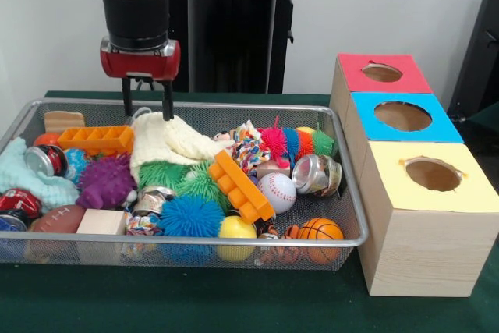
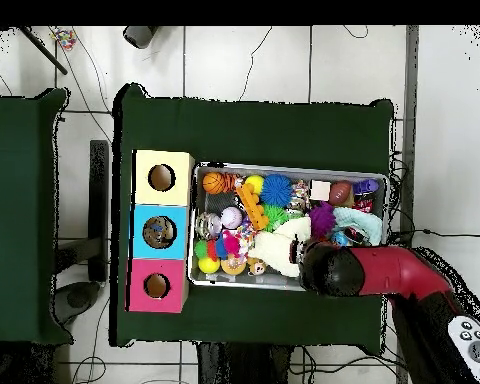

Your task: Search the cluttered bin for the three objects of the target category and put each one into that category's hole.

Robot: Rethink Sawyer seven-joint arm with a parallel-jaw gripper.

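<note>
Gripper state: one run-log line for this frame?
gripper: open, empty | position: just above cream cloth at bin back | boxes: three holes, nothing seen entering

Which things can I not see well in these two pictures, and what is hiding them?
- Gripper: the overhead view hides it under the red arm; only the front view shows its open fingers.
- Inside the red box, blue box and yellow box: dark holes in both views.
- Toys low in the bin: covered by upper toys and the cream cloth.
</note>
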